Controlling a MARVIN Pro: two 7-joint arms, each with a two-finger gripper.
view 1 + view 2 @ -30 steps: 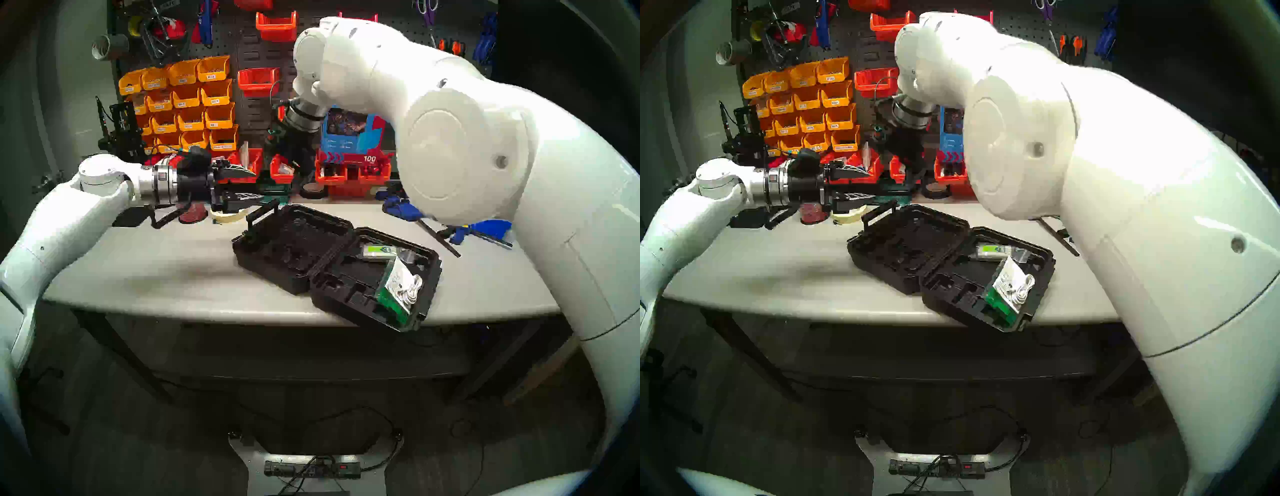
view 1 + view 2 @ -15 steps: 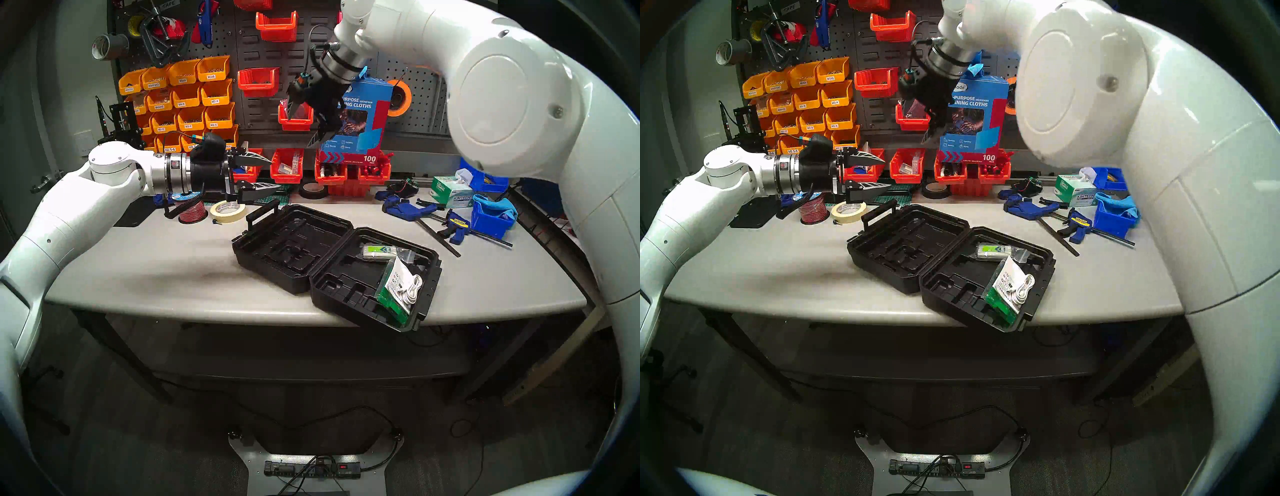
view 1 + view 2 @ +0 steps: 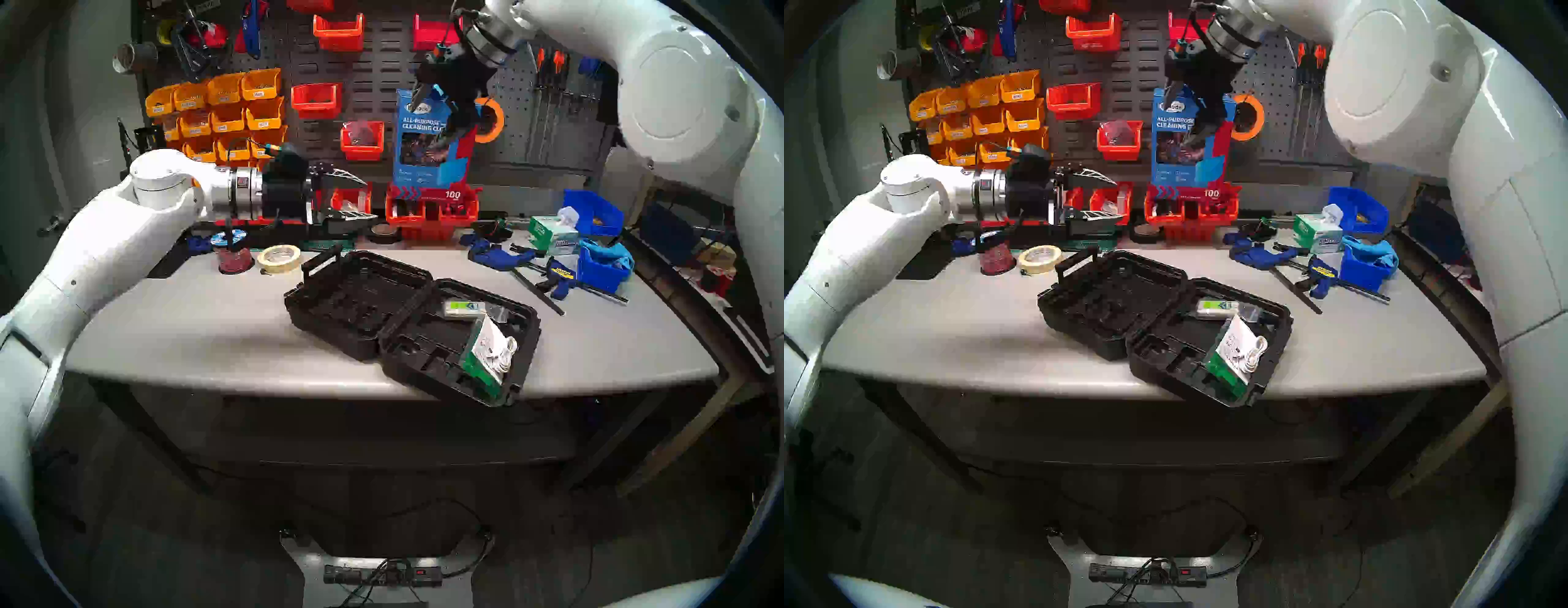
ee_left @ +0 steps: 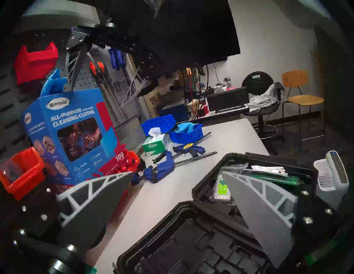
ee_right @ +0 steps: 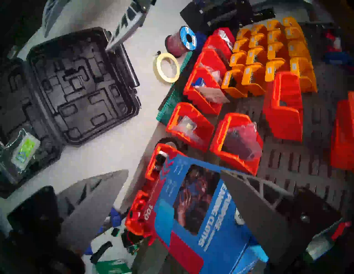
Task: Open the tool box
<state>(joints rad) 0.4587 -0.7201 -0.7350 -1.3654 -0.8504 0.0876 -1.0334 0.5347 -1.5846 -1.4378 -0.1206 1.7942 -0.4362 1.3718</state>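
The tool box [image 3: 407, 322] lay spread fully open on the grey table [image 3: 191, 331], its nearer half reaching the front edge and even overhanging it a little. That nearer half held a white cable [image 3: 505, 352] in a clear bag on a green card, with a small green-labelled packet [image 3: 464, 308] just behind it; the farther half showed only empty moulded recesses, its black handle [image 3: 322, 259] pointing toward the back. Beyond the box sat a tape roll [image 3: 279, 258] and a wire spool [image 3: 231, 254] on the left, blue clamps [image 3: 509, 254] and a tissue box [image 3: 551, 233] on the right. The left gripper [image 3: 356, 199] hung above the rear of the table, clear of the box, fingers spread wide and holding nothing. Farther back and higher, the right gripper [image 5: 172, 189] hovered before the blue cloth box [image 3: 428, 140], likewise parted and empty. Behind everything ran the pegboard with its orange bins [image 3: 225, 123].
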